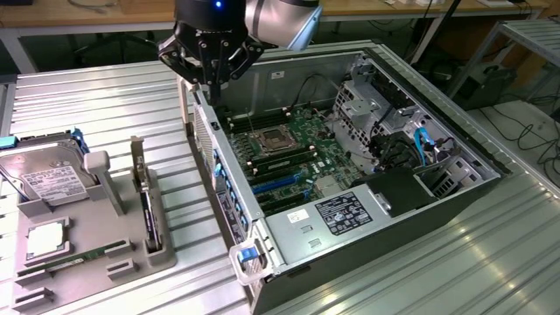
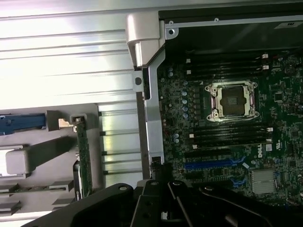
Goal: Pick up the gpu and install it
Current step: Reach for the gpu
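Ribbed metal tabletop (image 1: 105, 98) is carrying everything here. At the exterior view's left a grey holder tray (image 1: 92, 220) is cradling a hard drive (image 1: 52, 180) and a memory stick (image 1: 75, 258). The gpu (image 1: 151, 213) is standing edge-on in a narrow slot along the tray's right side, untouched.

Further right, the gripper (image 1: 211, 79) is hanging above the side wall of the open computer case (image 1: 206, 128). Its jaws are pressed together and holding nothing. It is sitting nearer to that wall than to the card.

Inside the case the motherboard (image 1: 302, 161) is lying exposed. The empty CPU socket (image 1: 271, 139) and the blue expansion slots (image 1: 280, 185) are facing up, and blue cables (image 1: 421, 147) are looping near the drive cage at the right.

The risks look like these:
- **Closed jaws on the card:** coming down like this, the fingers would be striking the card's top edge rather than straddling it.
- **Thin upright board:** an off-centre pinch could be tipping the card in its slot or letting it twist in the grip.
- **Case wall between tray and motherboard:** a low carry risks clipping the rim.
- **Seating:** a skewed card would be jamming against the slot or pressing on nearby components.
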Available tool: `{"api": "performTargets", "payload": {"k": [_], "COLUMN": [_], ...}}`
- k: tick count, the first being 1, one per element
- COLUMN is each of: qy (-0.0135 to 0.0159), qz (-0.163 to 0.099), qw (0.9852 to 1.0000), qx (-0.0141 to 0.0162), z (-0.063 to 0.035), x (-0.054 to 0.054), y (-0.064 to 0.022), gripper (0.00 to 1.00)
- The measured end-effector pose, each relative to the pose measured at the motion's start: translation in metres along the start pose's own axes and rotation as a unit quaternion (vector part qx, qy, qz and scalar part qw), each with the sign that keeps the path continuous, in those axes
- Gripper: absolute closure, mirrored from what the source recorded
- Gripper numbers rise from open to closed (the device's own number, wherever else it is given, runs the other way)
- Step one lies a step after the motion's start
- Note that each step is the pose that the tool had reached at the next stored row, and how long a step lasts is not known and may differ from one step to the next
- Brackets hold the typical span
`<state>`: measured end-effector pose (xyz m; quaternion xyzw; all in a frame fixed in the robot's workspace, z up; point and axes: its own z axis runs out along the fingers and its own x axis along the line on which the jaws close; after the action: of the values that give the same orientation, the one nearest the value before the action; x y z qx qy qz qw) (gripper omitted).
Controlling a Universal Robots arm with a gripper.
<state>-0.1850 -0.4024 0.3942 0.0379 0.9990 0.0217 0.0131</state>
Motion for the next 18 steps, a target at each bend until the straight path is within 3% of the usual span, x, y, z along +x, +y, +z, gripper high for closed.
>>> {"api": "performTargets", "payload": {"k": [18], "qy": [0.0], "qz": [0.0], "qw": [1.0], "qx": [0.0], "z": [-0.0005], "x": [0.012], "y": [-0.0032], "gripper": [0.89]}}
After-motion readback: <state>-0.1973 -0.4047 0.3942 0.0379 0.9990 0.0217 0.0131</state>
